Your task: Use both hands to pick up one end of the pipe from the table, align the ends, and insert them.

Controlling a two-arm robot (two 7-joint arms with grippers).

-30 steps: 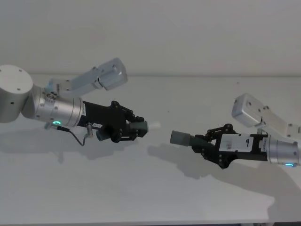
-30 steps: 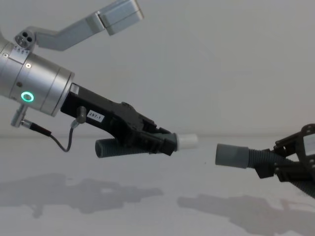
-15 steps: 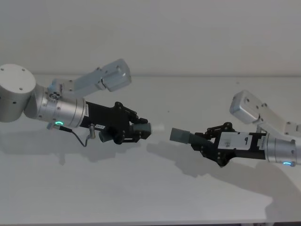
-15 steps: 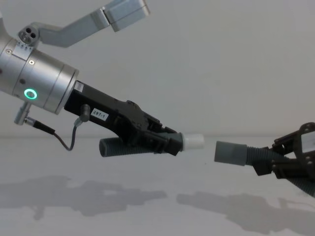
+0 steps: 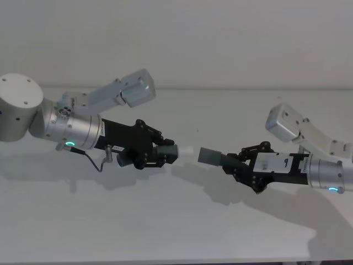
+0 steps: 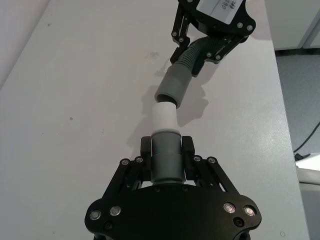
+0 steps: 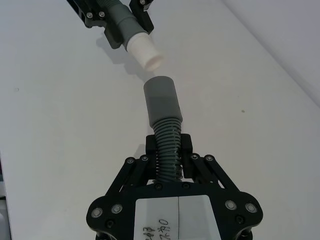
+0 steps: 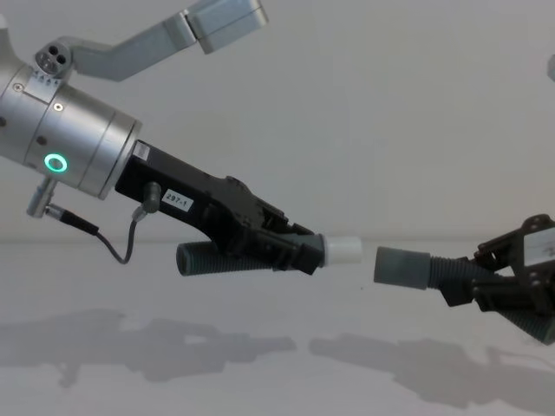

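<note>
step: insert | left end effector (image 8: pixel 299 253) clamps white tip (image 8: pixel 343 251) piece | right end effector (image 5: pixel 245 169) clamps collar (image 8: pixel 401 267) piece | keep axes collinear, close gap slowly

Two pipe pieces — one on the left (image 8: pixel 217 257) with a single pale tip (image 8: pixel 343 251), one on the right (image 8: pixel 434 270) with a single grey collar socket (image 8: pixel 401 267). Two claws — the left claw (image 8: pixel 290 249) and the right claw (image 8: pixel 486 282), one piece clamped in each. One white bench (image 5: pixel 182 232) lies under them.
</note>
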